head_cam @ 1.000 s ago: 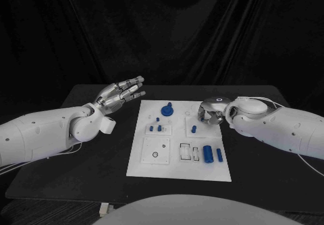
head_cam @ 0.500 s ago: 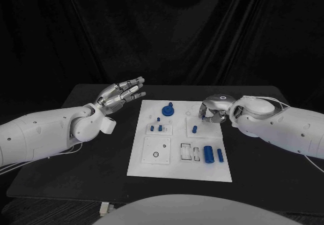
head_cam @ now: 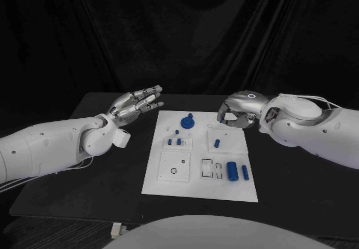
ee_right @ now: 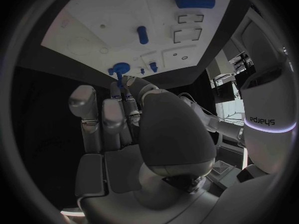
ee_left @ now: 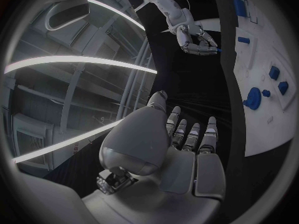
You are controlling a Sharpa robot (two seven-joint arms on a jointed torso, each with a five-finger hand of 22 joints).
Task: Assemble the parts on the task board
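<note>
Two hands: we see the right hand [head_cam: 238,113] pinching a blue peg [ee_right: 127,103] above the task board's [head_cam: 201,181] far-right corner; the left hand [head_cam: 135,106], spread and empty, hovers beside.

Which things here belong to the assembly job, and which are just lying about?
Job: task board; blue knob; blue cylinder; small blue pegs; right robot hand pinching a thin blue part.
Just there: black table; left robot hand, open, beside the board; dark curtain behind.

Dim scene, black backdrop; task board [head_cam: 199,184] brightest; wrist views fisheye-warped, dark-rimmed, ceiling-light streaks.
</note>
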